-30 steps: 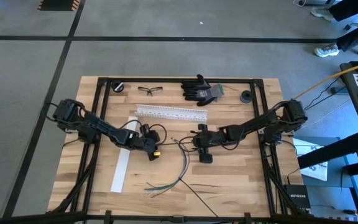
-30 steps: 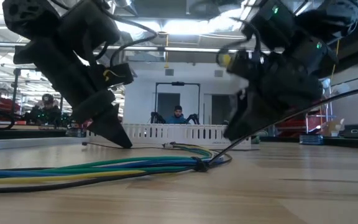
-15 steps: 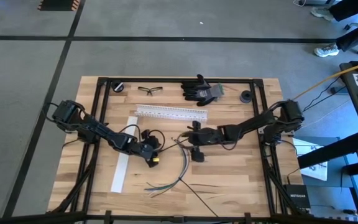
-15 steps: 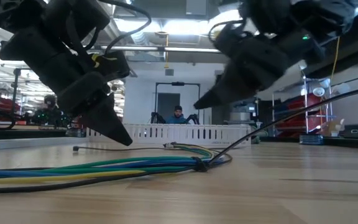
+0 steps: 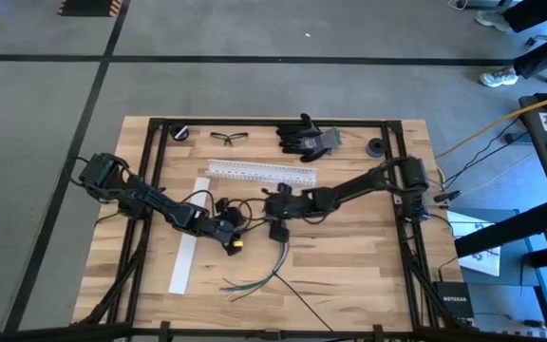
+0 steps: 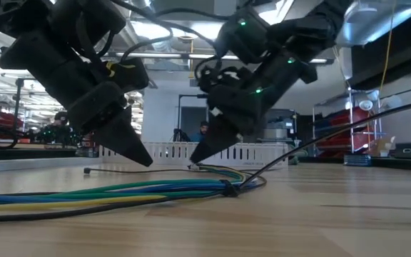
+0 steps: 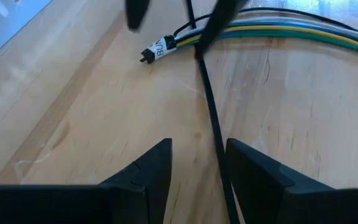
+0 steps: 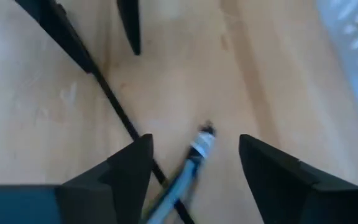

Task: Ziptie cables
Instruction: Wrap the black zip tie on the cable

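The cables (image 5: 278, 255) are a bundle of green, blue, yellow and dark wires lying in a curve on the table, also seen in the low view (image 6: 120, 193). Their labelled end (image 7: 157, 50) (image 8: 201, 144) lies between the two arms. The long black tail of a zip tie around the bundle runs off alone. My left gripper (image 5: 240, 231) (image 7: 197, 146) is open and low over the table, its fingers on either side of a separate loose black zip tie. My right gripper (image 5: 268, 211) (image 8: 192, 142) is open, its fingers either side of the labelled end (image 6: 197, 158).
A white slotted rail (image 5: 262, 172) lies toward the far side and a flat white strip (image 5: 188, 242) on the left. Black gloves (image 5: 307, 136), safety glasses (image 5: 231, 138) and two small dark round things (image 5: 180, 132) (image 5: 376, 147) sit along the far edge. A dark frame (image 5: 155, 190) borders the table.
My right gripper has swung toward the table's left, rising first and then coming down over the bundle's labelled end, close to my left gripper. The cables have stayed where they were.
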